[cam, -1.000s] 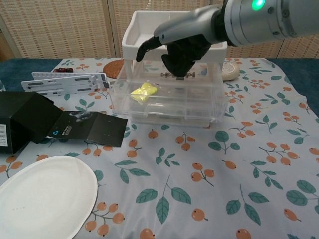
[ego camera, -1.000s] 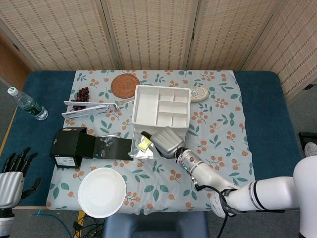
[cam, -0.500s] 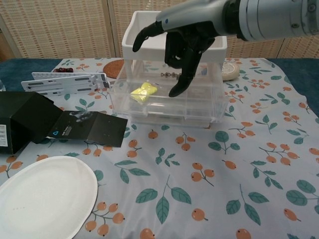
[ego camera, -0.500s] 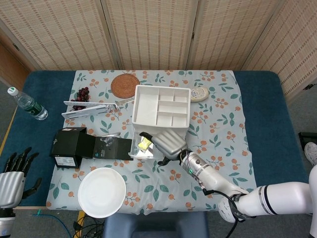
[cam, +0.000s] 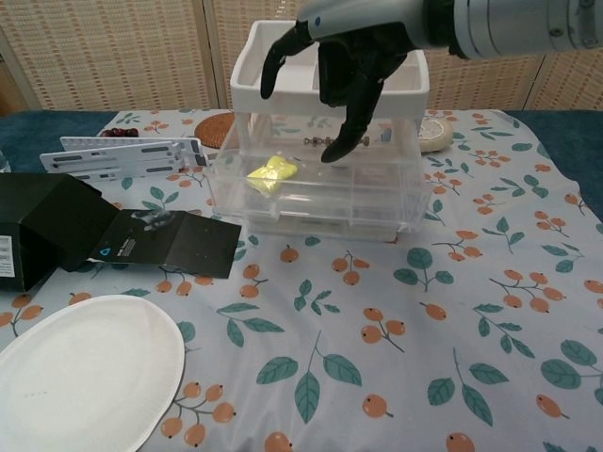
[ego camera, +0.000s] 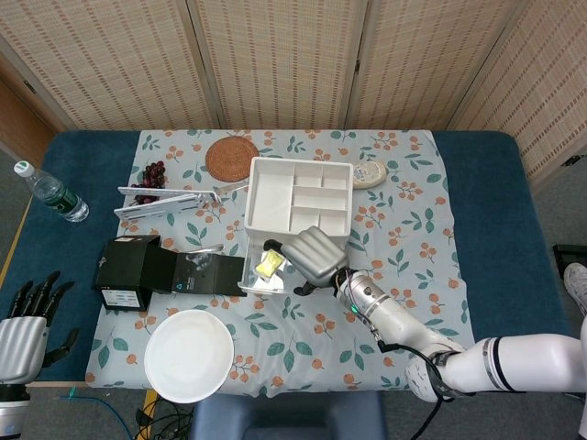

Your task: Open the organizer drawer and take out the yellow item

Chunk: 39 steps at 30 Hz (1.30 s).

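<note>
The right hand (cam: 344,56) hung above the open clear drawer (cam: 320,193) with fingers spread and pointing down, holding nothing. The yellow item (cam: 271,170) lay in the drawer's left part, apart from the fingers. The left hand (ego camera: 20,335) was empty at the near left edge, fingers apart.

Clear organizer drawer (cam: 320,202) pulled open under white tray; crumpled yellow item (cam: 271,171) lying inside, left part, untouched.

organizer (ego camera: 299,197) white | drawer (cam: 320,193) clear | item (cam: 271,170) yellow | plate (cam: 75,370) white | box (cam: 47,231) black | tablecloth (cam: 452,311) pale, orange-fruit print
</note>
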### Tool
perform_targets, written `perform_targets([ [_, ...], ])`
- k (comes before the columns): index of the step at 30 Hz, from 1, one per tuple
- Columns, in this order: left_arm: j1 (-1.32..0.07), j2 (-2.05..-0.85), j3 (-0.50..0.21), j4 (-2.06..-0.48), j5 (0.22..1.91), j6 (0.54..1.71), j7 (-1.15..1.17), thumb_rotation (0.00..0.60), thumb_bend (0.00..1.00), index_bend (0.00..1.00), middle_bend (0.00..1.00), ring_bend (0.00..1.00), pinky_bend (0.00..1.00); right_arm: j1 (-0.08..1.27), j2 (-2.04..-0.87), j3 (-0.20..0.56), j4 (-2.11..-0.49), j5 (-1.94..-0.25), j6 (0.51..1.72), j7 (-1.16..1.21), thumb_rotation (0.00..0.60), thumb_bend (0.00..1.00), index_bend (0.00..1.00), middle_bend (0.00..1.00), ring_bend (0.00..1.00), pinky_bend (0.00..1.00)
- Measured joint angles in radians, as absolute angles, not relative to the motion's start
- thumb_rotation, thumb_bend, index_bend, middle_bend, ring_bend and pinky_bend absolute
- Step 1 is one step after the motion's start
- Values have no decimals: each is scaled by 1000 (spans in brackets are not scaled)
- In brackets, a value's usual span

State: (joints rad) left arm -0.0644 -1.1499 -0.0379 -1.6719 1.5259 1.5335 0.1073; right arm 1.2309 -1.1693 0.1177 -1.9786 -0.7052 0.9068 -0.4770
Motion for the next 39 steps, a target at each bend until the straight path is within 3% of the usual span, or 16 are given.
perform_targets([
  [17, -54, -1147, -36, -1664, 1519, 1542, 97, 600, 316, 153, 72, 119, 63, 1341, -1307, 50, -1813, -664, 905, -763, 600, 186, 317, 1000, 1000, 1000],
  [39, -45, -1141, -37, -1664, 1511, 1547, 96, 600, 316, 153, 72, 119, 63, 1377, -1444, 64, -1674, -634, 889, -833, 600, 251, 317, 1000, 1000, 1000],
])
